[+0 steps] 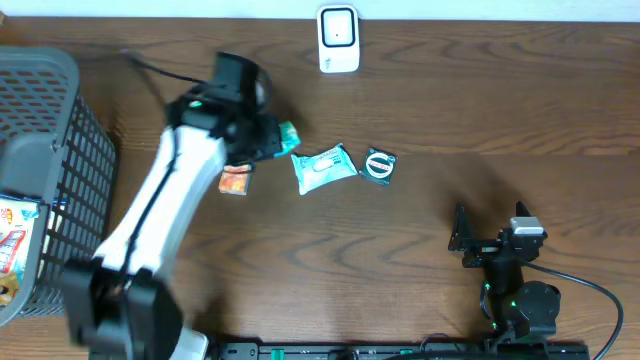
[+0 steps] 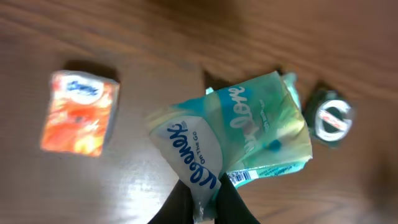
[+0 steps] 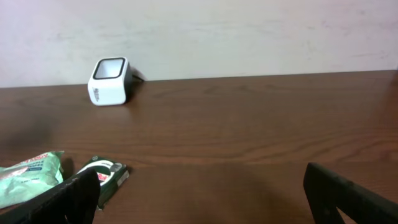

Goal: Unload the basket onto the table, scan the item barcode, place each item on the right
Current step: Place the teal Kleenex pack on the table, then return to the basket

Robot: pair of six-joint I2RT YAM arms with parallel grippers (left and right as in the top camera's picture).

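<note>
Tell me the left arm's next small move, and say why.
Probably carry the Kleenex pack, pinched in the shut left gripper, up toward the white scanner. The pack is gripped but sits well short of the scanner, so no barcode can face it yet.

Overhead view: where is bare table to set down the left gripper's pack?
Free: the wood between the white box scanner and the packet row; right of the dark green packet, ahead of the open right gripper. Crowded: around the left gripper, between the orange packet and the pale-green wipes pack.

Wooden table (image 1: 450, 100) carries scanner (image 1: 338, 40), basket (image 1: 45, 170), orange packet (image 1: 236, 180), wipes pack (image 1: 323, 168), dark sachet (image 1: 379, 165).
</note>
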